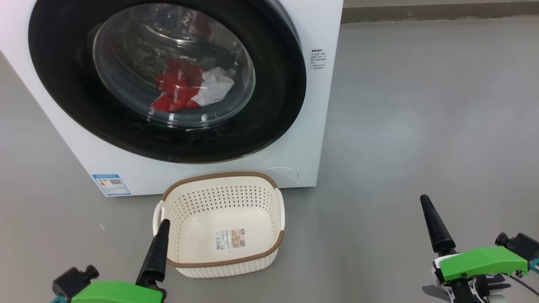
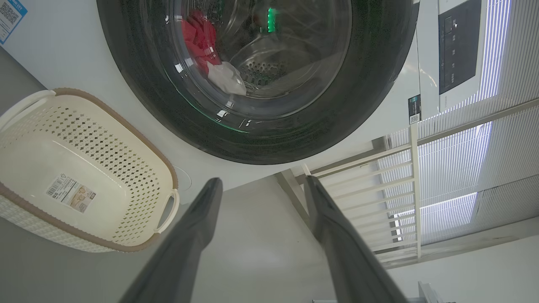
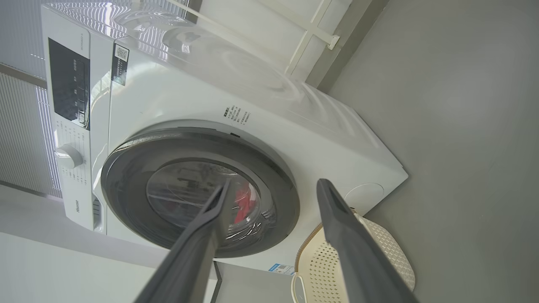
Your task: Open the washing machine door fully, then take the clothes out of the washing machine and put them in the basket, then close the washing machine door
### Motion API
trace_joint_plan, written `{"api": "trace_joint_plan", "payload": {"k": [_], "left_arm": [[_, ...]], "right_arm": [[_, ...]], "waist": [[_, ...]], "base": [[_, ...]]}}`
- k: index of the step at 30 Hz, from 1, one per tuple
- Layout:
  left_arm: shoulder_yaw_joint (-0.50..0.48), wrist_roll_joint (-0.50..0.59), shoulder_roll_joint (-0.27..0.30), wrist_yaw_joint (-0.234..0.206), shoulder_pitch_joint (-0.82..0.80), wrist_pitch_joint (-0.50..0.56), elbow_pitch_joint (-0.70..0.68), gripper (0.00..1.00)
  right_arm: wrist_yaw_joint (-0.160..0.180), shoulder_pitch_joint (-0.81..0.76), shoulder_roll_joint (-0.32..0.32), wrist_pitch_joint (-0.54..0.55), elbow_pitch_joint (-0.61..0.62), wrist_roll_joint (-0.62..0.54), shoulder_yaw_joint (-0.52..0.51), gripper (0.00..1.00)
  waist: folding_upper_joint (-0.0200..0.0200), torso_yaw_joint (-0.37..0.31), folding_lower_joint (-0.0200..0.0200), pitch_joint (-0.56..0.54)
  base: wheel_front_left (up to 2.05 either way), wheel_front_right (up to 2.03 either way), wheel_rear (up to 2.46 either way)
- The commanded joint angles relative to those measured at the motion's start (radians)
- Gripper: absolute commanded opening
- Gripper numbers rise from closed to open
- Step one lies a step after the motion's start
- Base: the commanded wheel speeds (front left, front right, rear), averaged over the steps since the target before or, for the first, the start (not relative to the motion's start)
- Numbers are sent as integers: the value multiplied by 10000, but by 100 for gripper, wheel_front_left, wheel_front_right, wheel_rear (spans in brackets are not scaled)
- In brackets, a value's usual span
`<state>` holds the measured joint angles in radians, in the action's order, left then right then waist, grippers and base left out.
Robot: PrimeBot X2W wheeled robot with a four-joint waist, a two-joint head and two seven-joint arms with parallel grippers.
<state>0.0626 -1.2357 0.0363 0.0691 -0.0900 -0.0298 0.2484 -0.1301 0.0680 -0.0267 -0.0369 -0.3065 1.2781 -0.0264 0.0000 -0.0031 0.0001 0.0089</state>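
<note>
Clothes [image 1: 181, 90], red with one white piece, lie bunched inside the drum of the washing machine [image 1: 324, 25] and are seen through the glass bowl of the washing machine door [image 1: 63, 84]. The glossy black door stands slightly ajar from the white front. A blue label sticker [image 1: 111, 184] marks the front's lower left corner. The basket [image 1: 223, 176] stands upright on the grey floor [image 1: 421, 105] just in front of the machine, below the door, with a paper label [image 1: 230, 239] on its bottom. The left gripper [image 2: 262, 180] hangs low beside the basket's left side, its two dark fingers spread apart with nothing between them, pointing toward the machine's lower front. The right gripper [image 3: 273, 183] is well to the right of the basket over bare floor. Its fingers also stand wide and hold nothing, aimed toward the door and the basket's rim.
</note>
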Motion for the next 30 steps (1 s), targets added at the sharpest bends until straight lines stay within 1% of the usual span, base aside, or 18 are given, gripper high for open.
{"api": "trace_joint_plan", "payload": {"k": [1, 16, 30], "left_arm": [[-86, 338, 130, -87, -481, -120, -324, 100], [222, 2638, 203, -285, -783, -566, -498, 100], [436, 4912, 312, -771, -1000, -982, -490, 100]], "right_arm": [[-2, 484, -135, -98, 305, -336, 50, 100], [-3, 752, -155, -534, 371, -2380, 196, 100], [-4, 934, -174, -828, 584, -4377, 286, 100]], "waist": [[0, -2, -1, -4], [0, -15, -1, 42], [0, -33, -1, 14]], "base": [[0, 0, 0], [0, 0, 0], [0, 0, 0]]}}
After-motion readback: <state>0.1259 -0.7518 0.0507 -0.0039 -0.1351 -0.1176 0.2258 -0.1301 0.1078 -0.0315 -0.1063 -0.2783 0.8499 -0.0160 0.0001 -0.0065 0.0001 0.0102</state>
